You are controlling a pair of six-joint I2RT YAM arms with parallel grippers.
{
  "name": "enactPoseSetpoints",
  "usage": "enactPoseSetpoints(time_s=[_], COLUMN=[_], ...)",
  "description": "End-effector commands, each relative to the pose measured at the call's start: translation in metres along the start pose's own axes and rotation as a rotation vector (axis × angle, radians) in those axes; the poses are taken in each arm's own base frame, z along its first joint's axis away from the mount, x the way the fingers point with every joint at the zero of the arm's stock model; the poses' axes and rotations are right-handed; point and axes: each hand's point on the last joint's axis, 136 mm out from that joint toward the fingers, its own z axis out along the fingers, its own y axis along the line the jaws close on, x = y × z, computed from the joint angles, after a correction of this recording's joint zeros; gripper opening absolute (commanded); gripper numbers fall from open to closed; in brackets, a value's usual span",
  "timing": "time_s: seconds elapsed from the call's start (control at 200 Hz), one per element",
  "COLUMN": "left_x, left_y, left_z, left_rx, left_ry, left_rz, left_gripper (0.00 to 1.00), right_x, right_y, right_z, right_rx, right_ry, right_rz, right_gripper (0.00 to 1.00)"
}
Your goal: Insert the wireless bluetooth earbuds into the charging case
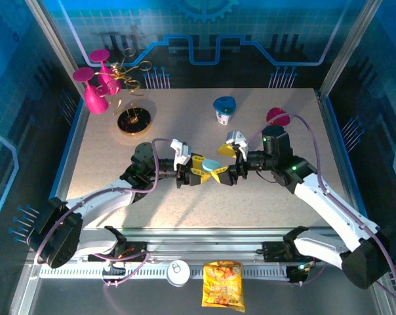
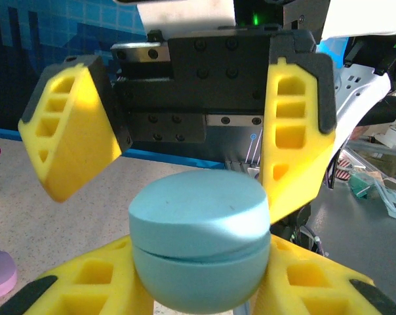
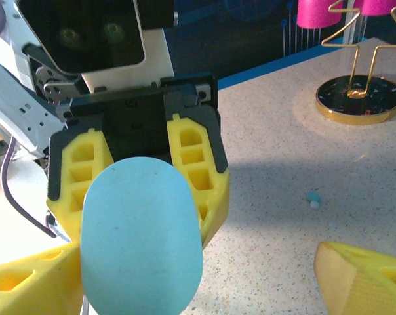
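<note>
Down on the speckled table, one tiny pale blue earbud is lying loose. It is resting apart from both grippers, between them and the gold-rimmed stand. The pale blue case is sitting raised off the table, pinched between the yellow fingers of the left gripper. That gripper's jaws are clamping tight on the lower half of the case, and a seam is running around it between lid and base. The right gripper is facing the case head-on, its jaws standing wide and holding nothing, with one finger touching the side of the case. Farther back on the table, a blue-lidded cup is standing near a pink object, and pink goblets are standing at the left rear corner. A can and a snack bag are lying in front of the arm bases.
</note>
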Motion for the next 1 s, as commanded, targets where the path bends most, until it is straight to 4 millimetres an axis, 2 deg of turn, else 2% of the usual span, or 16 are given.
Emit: enactPoseSetpoints(time_s=[0.0, 0.21, 0.46, 0.69, 0.856, 0.876, 0.996], left_x=[-0.008, -0.006, -0.005, -0.002, 0.001, 0.001, 0.0], left_y=[-0.011, -0.014, -0.016, -0.013, -0.007, -0.007, 0.002], left_z=[0.0, 0.0, -0.003, -0.003, -0.004, -0.004, -0.008], left_rx=[0.048, 0.065, 0.056, 0.043, 0.014, 0.011, -0.012], left_ry=[-0.014, -0.009, -0.012, -0.01, -0.01, -0.012, -0.03], left_rz=[0.067, 0.071, 0.088, 0.087, 0.093, 0.095, 0.089], left_gripper=[0.34, 0.34, 0.34, 0.34, 0.34, 0.34, 0.34], right_x=[-0.014, -0.011, -0.015, -0.018, -0.026, -0.017, -0.019], right_y=[-0.01, -0.016, -0.037, -0.03, -0.008, -0.007, -0.001], right_z=[-0.012, -0.013, -0.015, -0.014, -0.02, -0.018, -0.028], right_rx=[0.061, 0.081, 0.193, 0.155, 0.072, 0.064, 0.087], right_ry=[-0.058, -0.062, -0.067, -0.083, -0.114, -0.105, -0.143], right_rz=[-0.006, 0.014, 0.045, 0.037, -0.008, 0.007, -0.005], right_gripper=[0.87, 0.86, 0.86, 0.86, 0.87, 0.87, 0.87])
